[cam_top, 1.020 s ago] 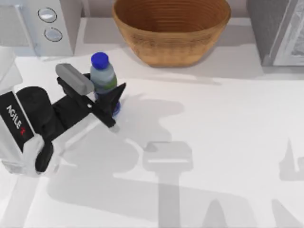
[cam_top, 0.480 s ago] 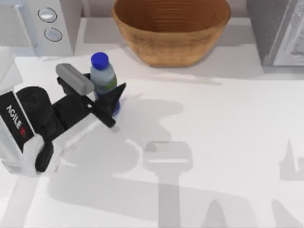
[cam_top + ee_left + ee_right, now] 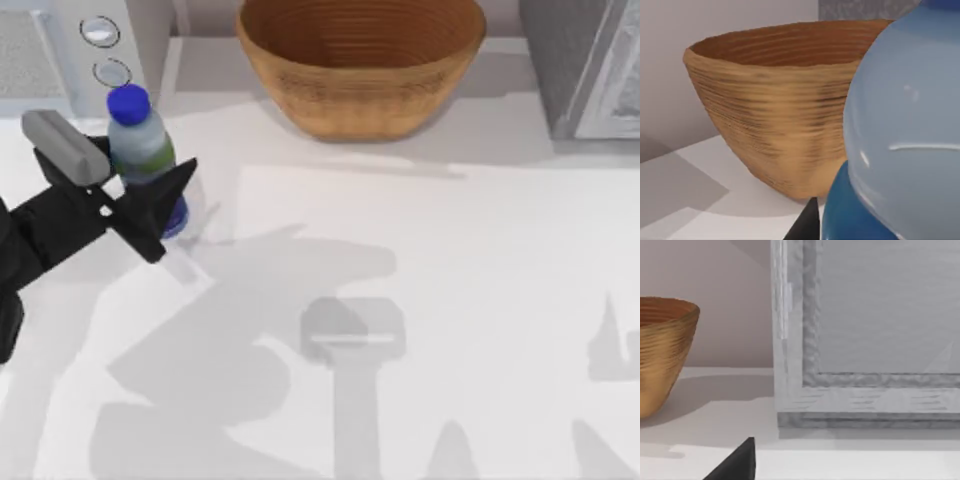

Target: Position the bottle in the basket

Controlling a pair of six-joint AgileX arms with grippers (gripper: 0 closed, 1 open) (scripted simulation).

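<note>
1. White tabletop (image 3: 420, 300) from above, crossed by grey arm shadows: left gripper (image 3: 128, 185) pinching the small clear plastic bottle with blue cap and green-and-blue label (image 3: 143, 160), now hoisted and shifted toward the table's left compared with a moment ago, its shadow parted from its base. Means the grasp held; carry across to the large round tan woven wicker basket (image 3: 360, 90) at the far edge remains. Counted: one bottle, one basket, one white box with two round dials (image 3: 90, 50), one grey cabinet (image 3: 590, 60).
2. Left wrist view: one bottle (image 3: 905, 135) looming close, upright, between the jaws; one basket (image 3: 775, 110) beyond, well apart.
3. Right wrist view: right gripper (image 3: 735, 462), one dark fingertip visible, spread or pressed impossible to tell; one basket edge (image 3: 662, 350); one grey cabinet front (image 3: 865, 340). Parked, by appearance.
</note>
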